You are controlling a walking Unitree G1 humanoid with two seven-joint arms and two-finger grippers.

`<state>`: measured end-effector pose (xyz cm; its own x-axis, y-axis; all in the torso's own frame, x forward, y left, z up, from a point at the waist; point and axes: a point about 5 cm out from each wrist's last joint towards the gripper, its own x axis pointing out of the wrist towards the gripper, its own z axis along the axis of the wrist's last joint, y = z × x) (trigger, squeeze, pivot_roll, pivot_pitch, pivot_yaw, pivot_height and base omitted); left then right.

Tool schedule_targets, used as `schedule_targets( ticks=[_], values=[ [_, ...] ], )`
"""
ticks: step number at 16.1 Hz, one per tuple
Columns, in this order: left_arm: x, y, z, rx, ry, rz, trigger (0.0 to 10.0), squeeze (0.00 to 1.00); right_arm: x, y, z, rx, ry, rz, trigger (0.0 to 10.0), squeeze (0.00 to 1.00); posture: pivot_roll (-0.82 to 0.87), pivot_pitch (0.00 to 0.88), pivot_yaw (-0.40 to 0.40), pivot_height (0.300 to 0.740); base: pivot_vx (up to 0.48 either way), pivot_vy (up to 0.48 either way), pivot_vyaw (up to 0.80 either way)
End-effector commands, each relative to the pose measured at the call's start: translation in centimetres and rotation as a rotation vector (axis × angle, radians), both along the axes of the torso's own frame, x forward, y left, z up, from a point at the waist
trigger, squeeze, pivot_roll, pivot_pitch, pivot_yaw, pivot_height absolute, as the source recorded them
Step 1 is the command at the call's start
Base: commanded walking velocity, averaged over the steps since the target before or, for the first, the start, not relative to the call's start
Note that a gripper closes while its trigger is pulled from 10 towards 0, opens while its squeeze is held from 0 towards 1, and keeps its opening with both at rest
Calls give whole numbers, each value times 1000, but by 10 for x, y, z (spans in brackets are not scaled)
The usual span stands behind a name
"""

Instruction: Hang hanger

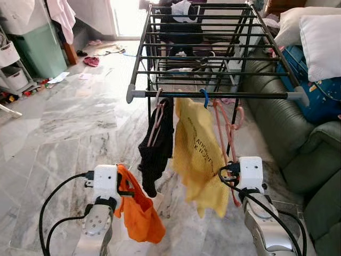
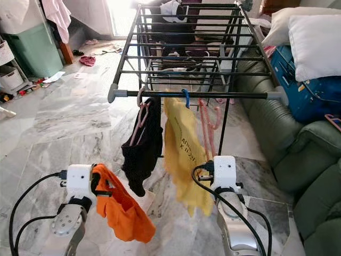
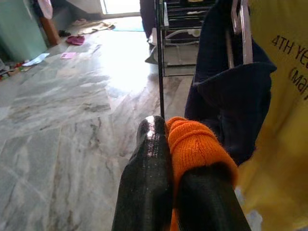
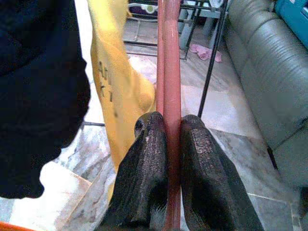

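The right hand [image 4: 166, 126] is pinching the red hanger [image 4: 169, 57], its two black fingers [image 4: 147, 159] pressing on either side of the hanger's thin bar. In the left eye view that hanger [image 1: 222, 136] is running from the right arm's white wrist, low and right of centre, up toward the front rail [image 1: 213, 95] of the drying rack [image 1: 208, 48], where its pink hook is lying at the rail beside a blue hook; whether it is resting on the rail cannot be told.

The left hand [image 3: 166, 139], in the lower left of the left eye view, is pinching an orange cloth [image 1: 139, 210], which is drooping below the wrist. In the left wrist view the orange fabric [image 3: 195, 144] is bunching over one finger and squeezing against the other.

Hanging from the front rail, across the middle of the frame, are a black garment [image 1: 155, 146] on a pale pink hanger and a yellow shirt [image 1: 200, 154] with dark lettering, just beside each other. The red hanger is being held just right of the yellow shirt.

A grey-green sofa [image 1: 287, 133] is occupying the right side of the frame, with white pillows [image 1: 319, 37] and a blue bag [image 1: 319, 96] at the upper right. The marble floor [image 1: 64, 138] is spreading across the left, with a green cabinet [image 1: 40, 48] in the upper left corner.
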<state>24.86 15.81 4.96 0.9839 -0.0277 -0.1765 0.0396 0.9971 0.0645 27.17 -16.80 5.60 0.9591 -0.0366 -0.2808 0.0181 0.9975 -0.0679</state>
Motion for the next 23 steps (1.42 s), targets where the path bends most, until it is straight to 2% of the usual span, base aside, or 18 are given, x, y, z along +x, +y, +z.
schedule_targets(
  ticks=[1, 23],
  values=[
    [3, 0, 5, 17, -16, -17, 10000, 0, -1, -1, -3, 9, 16, -14, 10000, 0, -99, 0, 29, 740, -289, 0, 0],
    [7, -3, 4, 29, -2, -52, 10000, 0, -2, -2, -6, 11, 33, -46, 10000, 0, -109, 0, 44, 740, -351, 0, 0]
  ],
)
